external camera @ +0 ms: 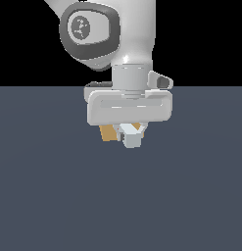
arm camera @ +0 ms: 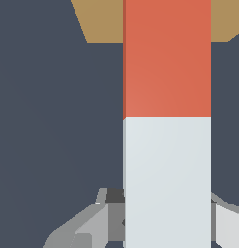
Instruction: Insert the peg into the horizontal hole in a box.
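Only wrist-side: peg's (arm camera: 167,121) orange-red half.

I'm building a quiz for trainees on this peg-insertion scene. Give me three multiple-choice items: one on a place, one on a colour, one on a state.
1. Which end of the peg points toward the box?
A white
B orange-red
C neither

2. What colour is the box?
A tan
B blue
C green

3. The claw is:
A open and empty
B shut on the peg
C gripping the box

Answers: 1 B, in the wrist view the orange-red half reaches the box. 2 A, tan in both views. 3 B, the fingers flank the white end.
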Robot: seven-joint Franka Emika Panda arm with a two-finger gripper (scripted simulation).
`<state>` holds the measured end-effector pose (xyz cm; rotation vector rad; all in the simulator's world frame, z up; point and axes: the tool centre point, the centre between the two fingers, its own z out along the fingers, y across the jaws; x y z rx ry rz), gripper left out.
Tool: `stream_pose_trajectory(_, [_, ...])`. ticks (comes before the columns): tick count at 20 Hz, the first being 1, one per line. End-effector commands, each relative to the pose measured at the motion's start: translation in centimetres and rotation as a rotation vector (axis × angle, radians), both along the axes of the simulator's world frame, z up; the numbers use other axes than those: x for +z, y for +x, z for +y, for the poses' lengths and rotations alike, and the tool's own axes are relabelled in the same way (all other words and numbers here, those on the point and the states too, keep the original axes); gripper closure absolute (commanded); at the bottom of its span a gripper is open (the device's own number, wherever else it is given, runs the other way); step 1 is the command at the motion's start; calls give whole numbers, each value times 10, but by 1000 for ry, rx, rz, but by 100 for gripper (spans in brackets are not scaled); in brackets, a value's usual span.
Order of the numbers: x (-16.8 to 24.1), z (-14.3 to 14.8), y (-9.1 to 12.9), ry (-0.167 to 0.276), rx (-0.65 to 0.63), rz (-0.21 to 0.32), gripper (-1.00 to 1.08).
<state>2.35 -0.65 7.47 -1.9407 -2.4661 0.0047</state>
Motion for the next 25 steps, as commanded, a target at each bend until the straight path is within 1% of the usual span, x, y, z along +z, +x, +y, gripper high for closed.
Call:
stream_pose_trajectory(1, [0, 0, 0, 0, 0, -1, 108])
stream_pose_trajectory(6, [1, 15, -4, 0, 0, -1, 108])
stream_pose_trajectory(13, [3, 66, -16, 1, 1, -5, 108])
stream_pose_trajectory(17, [3, 85, -20, 1, 2, -6, 108])
stream_pose_trajectory(20, [4, 91, -21, 2, 2, -6, 108])
stream_pose_trajectory(25, [4, 89, -20, 2, 2, -6, 108])
